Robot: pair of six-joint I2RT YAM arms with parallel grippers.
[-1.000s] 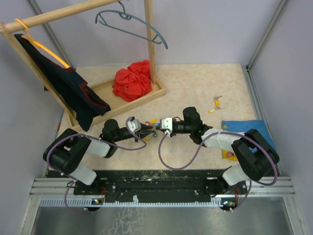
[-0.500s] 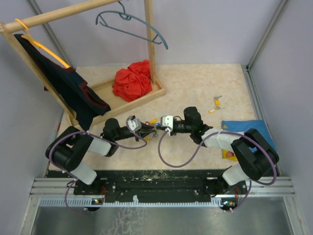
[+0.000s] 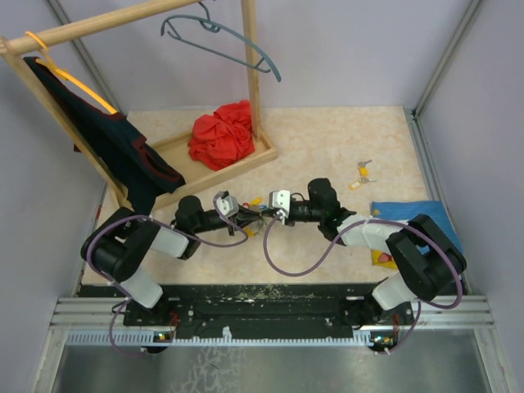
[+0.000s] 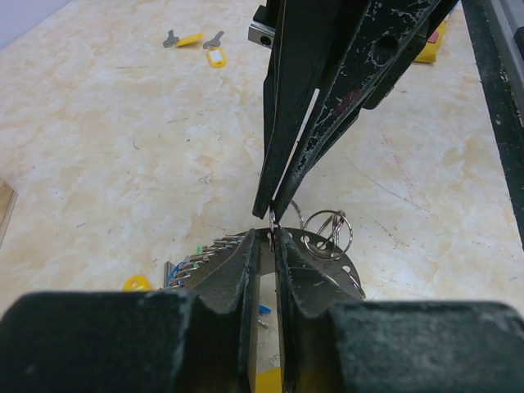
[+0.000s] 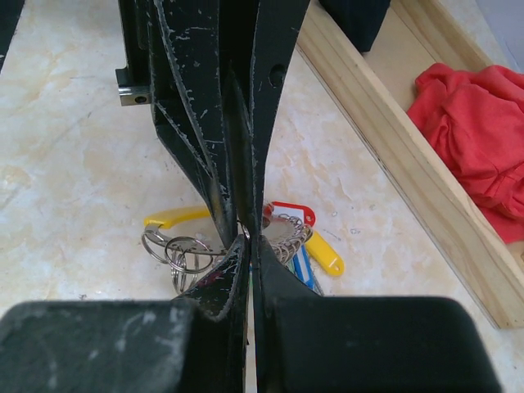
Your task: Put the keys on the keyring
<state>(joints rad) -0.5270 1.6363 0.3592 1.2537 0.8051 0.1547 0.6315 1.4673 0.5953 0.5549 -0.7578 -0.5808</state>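
The keyring (image 5: pixel 176 218), a grey metal ring with a yellow section, is held above the table between my two grippers; it also shows in the left wrist view (image 4: pixel 332 246) and the top view (image 3: pixel 255 205). Keys with red (image 5: pixel 292 214), yellow (image 5: pixel 324 253) and blue (image 5: pixel 304 268) tags and small split rings (image 4: pixel 327 232) hang on it. My left gripper (image 4: pixel 273 235) is shut on a thin wire of the keyring. My right gripper (image 5: pixel 250 238) is shut on the same spot from the opposite side, tip to tip. Two loose yellow-tagged keys (image 3: pixel 360 176) lie at the far right.
A wooden clothes rack (image 3: pixel 246 74) with a grey hanger (image 3: pixel 221 37) and a dark garment (image 3: pixel 123 151) stands at the back left. A red cloth (image 3: pixel 223 133) lies on its base. A blue cloth (image 3: pixel 409 214) lies at the right edge.
Both grippers have hardly moved, still meeting tip to tip at the keyring. The loose keys have not moved.
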